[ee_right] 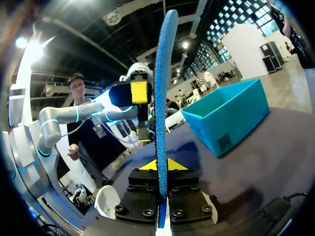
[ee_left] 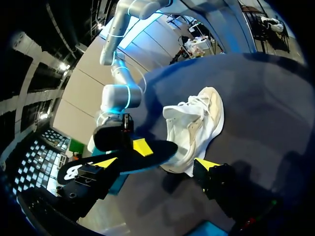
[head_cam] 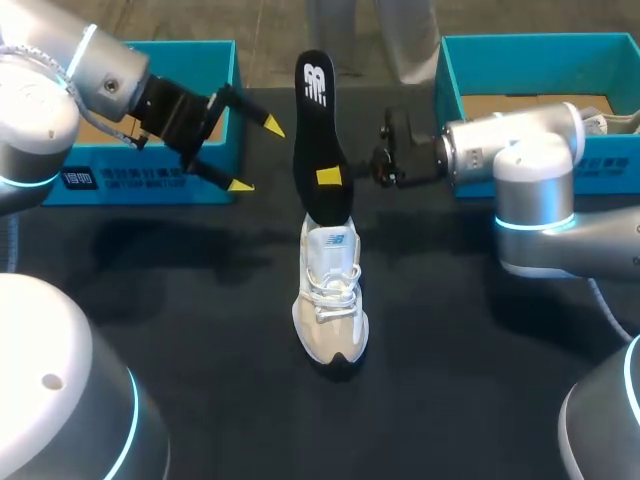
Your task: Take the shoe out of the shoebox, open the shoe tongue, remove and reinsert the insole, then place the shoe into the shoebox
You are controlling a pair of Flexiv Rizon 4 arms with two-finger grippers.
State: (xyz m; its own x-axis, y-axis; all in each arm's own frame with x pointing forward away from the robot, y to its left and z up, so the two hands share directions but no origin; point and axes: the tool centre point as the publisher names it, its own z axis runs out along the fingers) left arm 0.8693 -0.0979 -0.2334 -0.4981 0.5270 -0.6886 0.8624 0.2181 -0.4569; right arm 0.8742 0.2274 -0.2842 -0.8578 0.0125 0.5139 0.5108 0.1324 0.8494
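Observation:
A white shoe stands upright at the table's middle, toe toward the near edge. A black insole is held upright above its heel, out of the shoe; its lower end is in plain view. My right gripper comes in from the right and is shut on the insole at mid-height. In the right wrist view the insole shows edge-on, clamped at the right gripper. My left gripper is open just left of the insole, apart from it. In the left wrist view, insole and shoe lie ahead of the left gripper.
A blue shoebox stands at the back left behind my left gripper, seen also as the shoebox in the right wrist view. A second blue shoebox stands at the back right behind my right arm. Bare black tabletop surrounds the shoe.

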